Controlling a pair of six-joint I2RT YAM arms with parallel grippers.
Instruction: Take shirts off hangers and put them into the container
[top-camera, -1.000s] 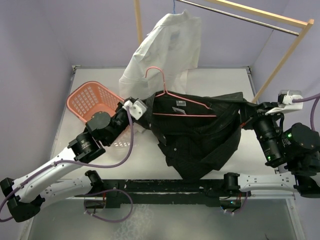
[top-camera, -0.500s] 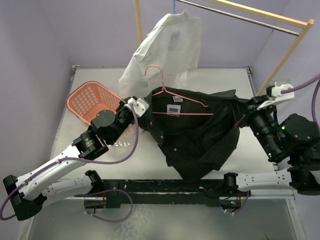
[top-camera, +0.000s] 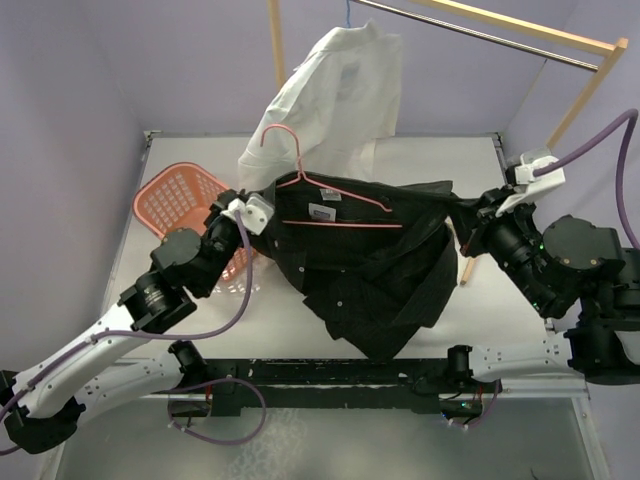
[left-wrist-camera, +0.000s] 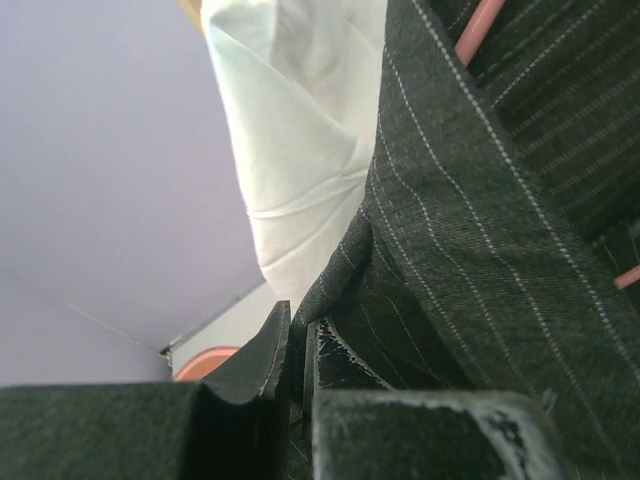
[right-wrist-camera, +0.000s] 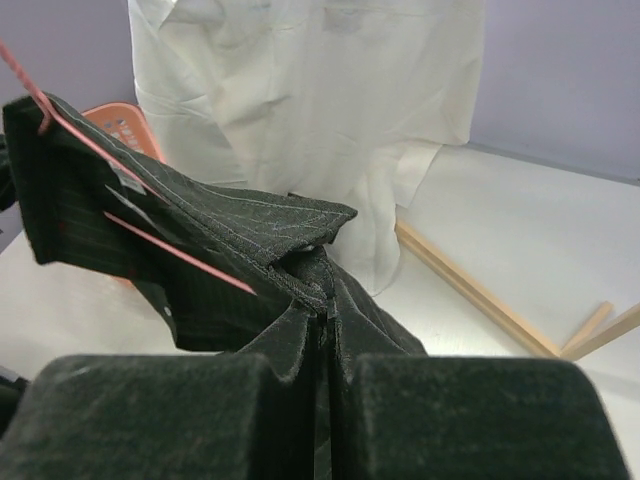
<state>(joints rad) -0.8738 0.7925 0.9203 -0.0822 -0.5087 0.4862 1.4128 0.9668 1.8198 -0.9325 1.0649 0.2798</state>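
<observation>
Both left fingers (left-wrist-camera: 262, 362) and right fingers (right-wrist-camera: 460, 420) clamp the dark shirt (top-camera: 380, 290), pink hanger (top-camera: 350, 224) inside.

We are pinching the dark pinstriped shirt (left-wrist-camera: 470, 250) in our left end effector (left-wrist-camera: 298, 328), with the pink hanger (left-wrist-camera: 478, 28) showing against it and the white shirt (left-wrist-camera: 300, 130) hanging behind.

dark pinstriped shirt (top-camera: 370, 280) on pink hanger (top-camera: 345, 192), white shirt (top-camera: 335, 100) hanging, salmon basket (top-camera: 172, 205) left
</observation>
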